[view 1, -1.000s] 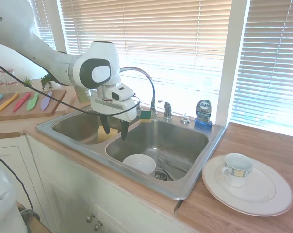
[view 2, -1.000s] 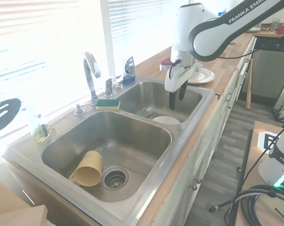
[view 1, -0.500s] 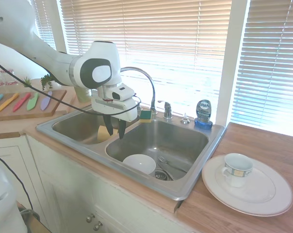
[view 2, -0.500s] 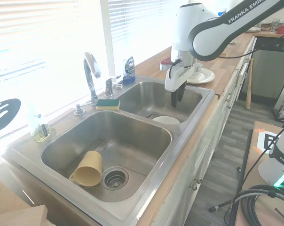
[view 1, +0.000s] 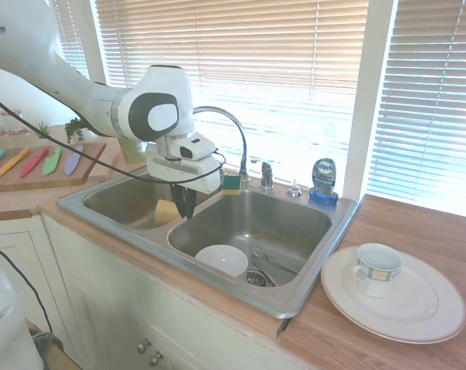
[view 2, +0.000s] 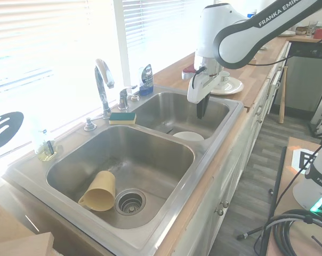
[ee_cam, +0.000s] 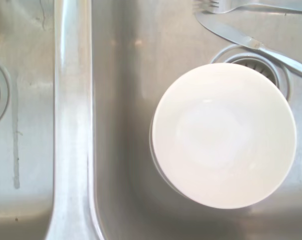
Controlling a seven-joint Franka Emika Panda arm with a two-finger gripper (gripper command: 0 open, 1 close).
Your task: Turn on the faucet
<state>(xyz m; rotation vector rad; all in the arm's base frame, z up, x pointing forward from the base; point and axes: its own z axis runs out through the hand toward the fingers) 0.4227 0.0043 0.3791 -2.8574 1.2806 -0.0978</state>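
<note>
The faucet [view 1: 234,127] is a tall chrome gooseneck at the back of the double sink [view 1: 310,297], with its small lever handle [view 1: 266,174] beside the base. In the second exterior view the faucet [view 2: 102,85] and its lever handle [view 2: 123,97] stand behind the divider. My gripper [view 1: 185,206] hangs over the sink's divider near the front rim, well short of the handle. In the second exterior view the gripper [view 2: 201,111] is shut, fingers pressed together with nothing between them.
A white bowl [ee_cam: 223,135] lies in the right basin beside a knife [ee_cam: 251,42] and the drain. A yellow cup [view 2: 99,191] lies in the other basin. A sponge [view 1: 231,183] and a blue soap bottle [view 1: 323,179] sit on the back ledge. A plate [view 1: 418,312] with a mug [view 1: 377,268] is on the counter.
The fingers stood apart a second ago and have closed together. The arm has barely moved.
</note>
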